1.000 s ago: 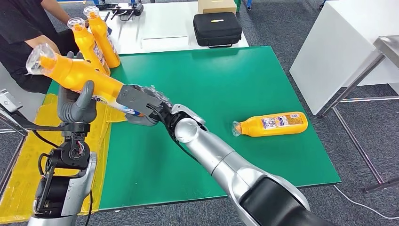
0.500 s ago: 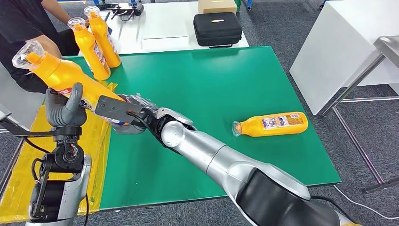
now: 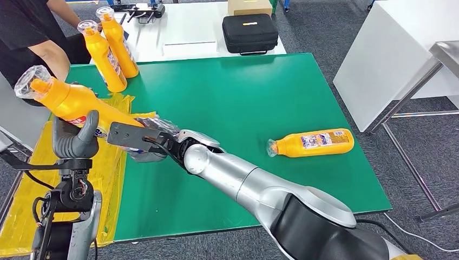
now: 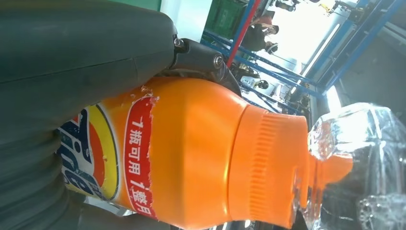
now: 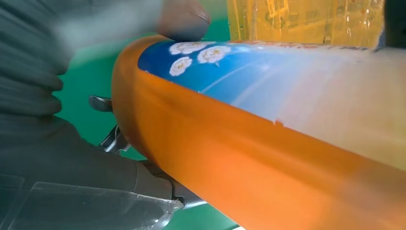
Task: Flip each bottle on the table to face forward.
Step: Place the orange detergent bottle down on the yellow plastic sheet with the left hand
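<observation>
From the head view we see an orange detergent bottle [image 3: 73, 103] held in the air over the left edge of the green tabletop [image 3: 243, 97], tilted with its plastic-wrapped cap up and to the left. Our left hand [image 3: 81, 138] grips its middle from below, thumb raised against the bottle's side; our right hand [image 3: 142, 142] clasps its base, with the right arm reaching across the tabletop from the lower right.

The left wrist view adds what the head view cannot: a ribbed orange cap [image 4: 268, 167] under clear film, and a label with a red band of white Chinese characters beside a blue and yellow logo. The right wrist view shows the other end, a blue label with white flowers near the base [image 5: 201, 62], blurred, with our hand's grey fingers [image 5: 33, 72] wrapped round it.

Another orange bottle [image 3: 312, 143] lies on its side on the tabletop's right part, cap to the left. Two more [image 3: 111, 46] stand upright at the far left corner, near a person in black [image 3: 27, 32]. Yellow plastic sheeting [image 3: 116, 157] lies flat along the left edge.
</observation>
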